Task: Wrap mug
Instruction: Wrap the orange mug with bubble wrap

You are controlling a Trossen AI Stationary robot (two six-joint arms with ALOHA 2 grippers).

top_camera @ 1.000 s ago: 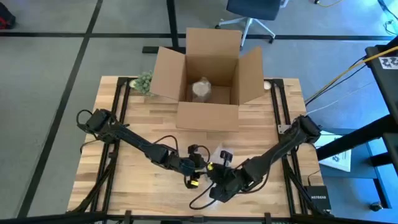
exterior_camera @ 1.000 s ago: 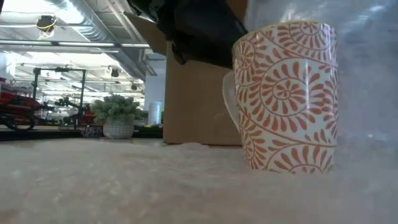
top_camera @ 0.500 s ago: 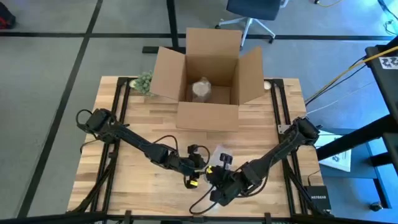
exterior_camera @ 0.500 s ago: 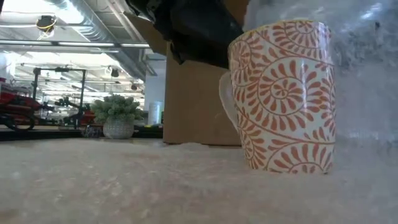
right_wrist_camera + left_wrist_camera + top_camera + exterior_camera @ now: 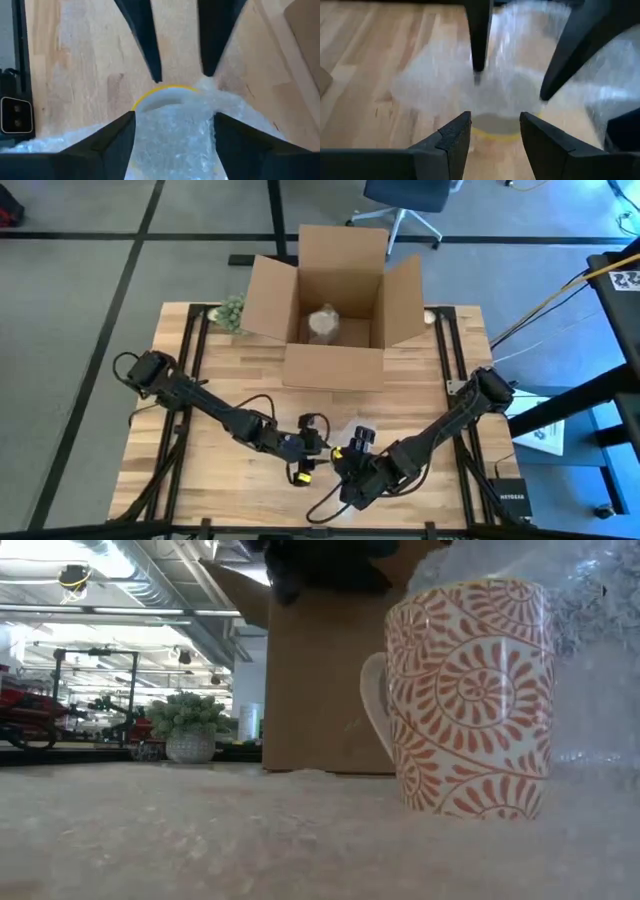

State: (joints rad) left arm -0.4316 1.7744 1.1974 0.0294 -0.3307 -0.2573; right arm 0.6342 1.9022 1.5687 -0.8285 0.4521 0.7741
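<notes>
The mug [image 5: 468, 698] (upright on the table [image 5: 200, 470], near its front edge) has shifted right in the low view; both jaws spread open around it, bubble wrap [image 5: 170, 135] draped behind.

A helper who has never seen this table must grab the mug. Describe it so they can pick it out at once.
Start at the open brown cardboard box at the wooden table's far edge, then come toward the near edge, where both arms meet. There, on clear bubble wrap, stands the white ceramic mug. Its orange swirling leaf pattern sets it apart from the small green potted plant.
</notes>
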